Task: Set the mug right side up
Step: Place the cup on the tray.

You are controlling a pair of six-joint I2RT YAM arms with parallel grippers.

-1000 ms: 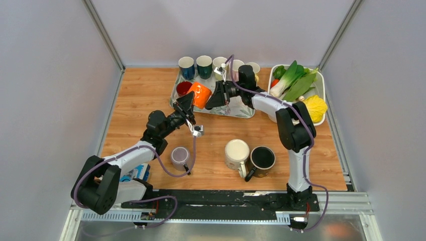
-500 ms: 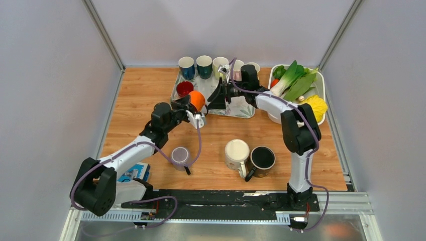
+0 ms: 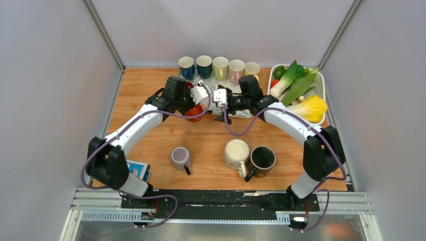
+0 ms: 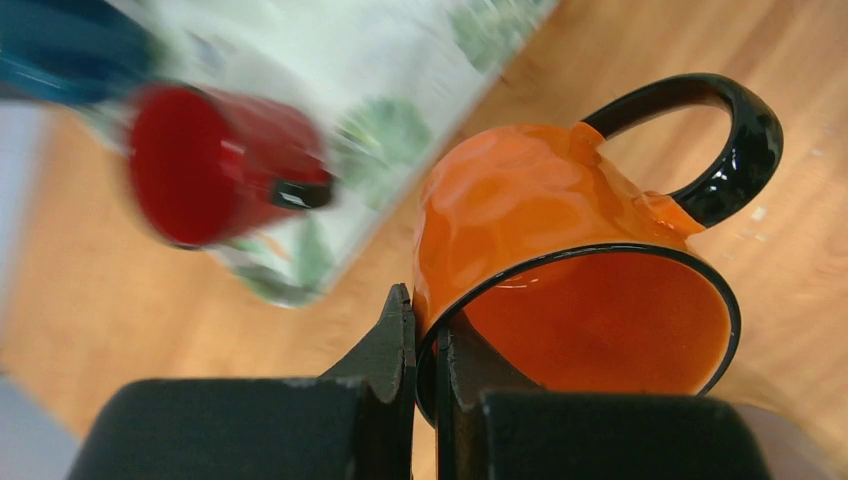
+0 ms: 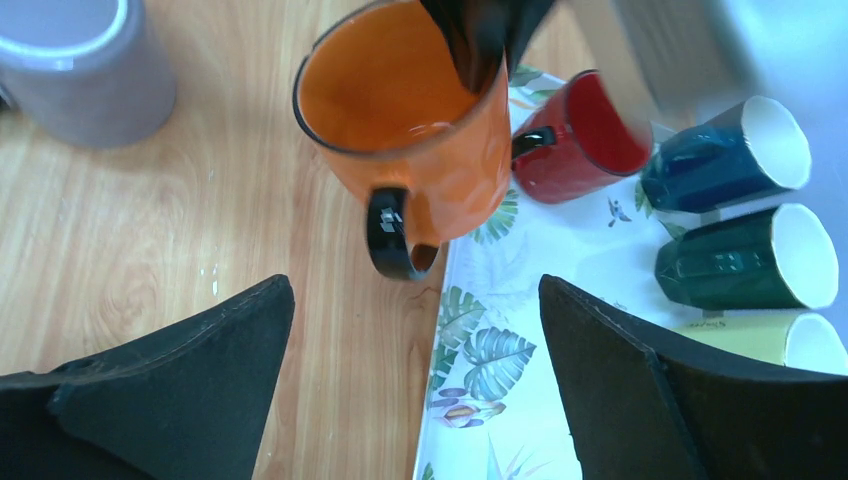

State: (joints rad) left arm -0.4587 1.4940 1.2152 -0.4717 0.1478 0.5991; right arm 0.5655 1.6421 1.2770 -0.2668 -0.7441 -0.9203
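Note:
The orange mug (image 3: 193, 112) with a black handle hangs tilted, its mouth up, from my left gripper (image 3: 197, 103) over the wood beside the tray's edge. The left wrist view shows my left gripper (image 4: 432, 340) shut on the mug (image 4: 560, 250), with one finger inside the rim and one outside. In the right wrist view the mug (image 5: 420, 120) has its handle toward the camera. My right gripper (image 5: 415, 290) stands open and empty just short of it, over the tray's edge. From above, that gripper (image 3: 222, 111) sits right of the mug.
A leaf-print tray (image 3: 241, 111) holds a red mug standing upright and a row of upright mugs (image 3: 220, 68) at the back. A grey mug (image 3: 180, 157), cream mug (image 3: 236, 152) and black mug (image 3: 262, 158) stand near the front. A vegetable basket (image 3: 301, 90) is at right.

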